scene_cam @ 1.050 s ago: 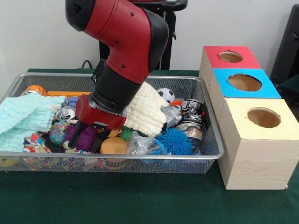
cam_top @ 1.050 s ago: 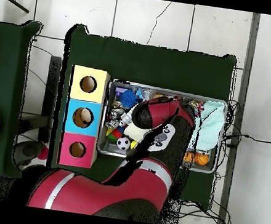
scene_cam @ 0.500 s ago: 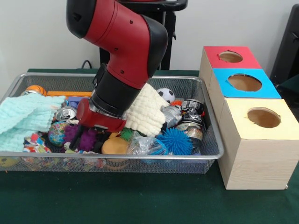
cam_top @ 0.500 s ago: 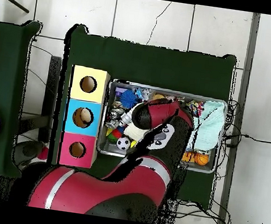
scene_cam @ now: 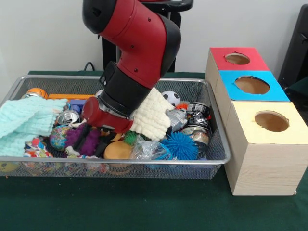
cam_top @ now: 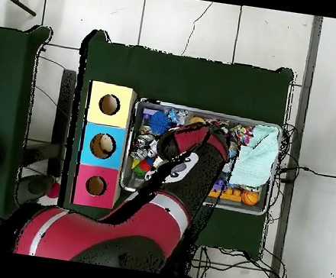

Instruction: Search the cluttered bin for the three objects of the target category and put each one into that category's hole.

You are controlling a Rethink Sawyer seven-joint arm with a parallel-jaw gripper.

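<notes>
One gripper (scene_cam: 91,140), by my reading, low in the bin (scene_cam: 216,144) near its front rim, fingers straddling a purple fuzzy toy (scene_cam: 82,139); grasp uncertain.

Silver wire mesh bin (scene_cam: 219,153) on a dark green cloth surface (scene_cam: 144,207). Inside the bin: fuzzy purple ball (scene_cam: 83,139), spiky blue ball (scene_cam: 182,145), black-and-white soccer ball (scene_cam: 170,97), cream knitted cloth (scene_cam: 153,115), mint green towel (scene_cam: 21,122). Beside the bin, three box tops: red (scene_cam: 237,58), blue (scene_cam: 251,85), pale yellow (scene_cam: 269,118). Red-and-black arm (scene_cam: 134,53).
</notes>
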